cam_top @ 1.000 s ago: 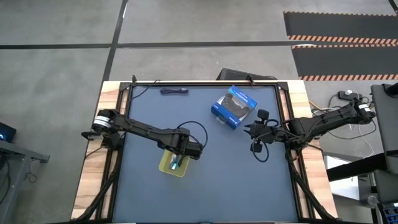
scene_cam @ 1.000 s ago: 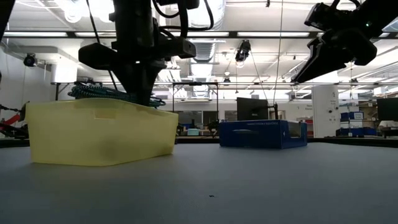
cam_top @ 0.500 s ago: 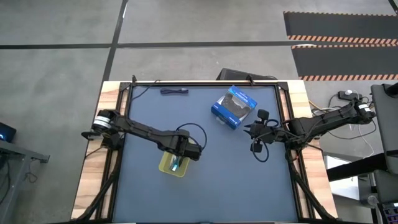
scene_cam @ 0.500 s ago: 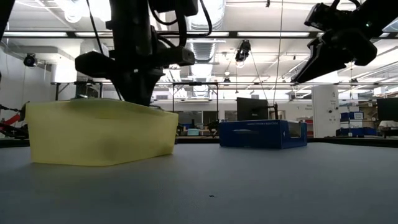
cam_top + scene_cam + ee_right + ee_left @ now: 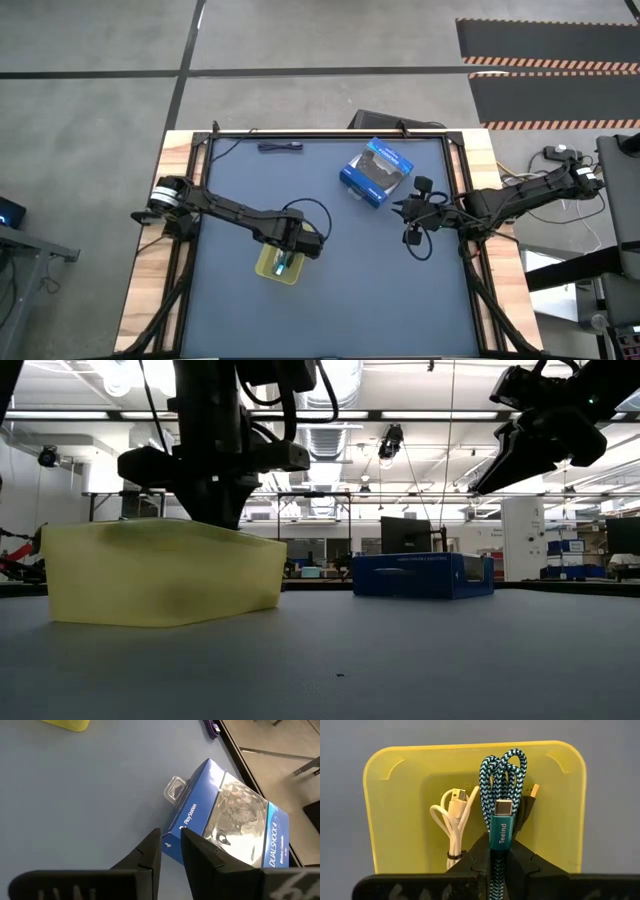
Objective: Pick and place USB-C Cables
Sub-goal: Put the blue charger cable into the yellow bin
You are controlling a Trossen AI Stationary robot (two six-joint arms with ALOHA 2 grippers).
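Four cables counted, three of them at the tray. Left gripper (image 5: 499,851) is down in the yellow tray (image 5: 266,268), a shallow, rounded-corner plastic tub left of table centre, its jaws pinched narrow on the teal-green cable (image 5: 501,790), a braided, herringbone-patterned bundle folded into loops with a metal plug. Just beside it in the tray lies the white cable (image 5: 454,817), smooth and rubbery, coiled and tied. Behind the teal loops a black cable (image 5: 527,802) with a gold plug shows only partly; it seems to lie in the tray too. The dark purple cable (image 5: 280,147) lies alone near the table's far edge, well apart. One blue and black retail box (image 5: 376,171), glossy with a clear window, sits right of centre. Right gripper (image 5: 171,847) hangs above the blue-grey table (image 5: 380,290) near the box, jaws narrowly parted, holding nothing.
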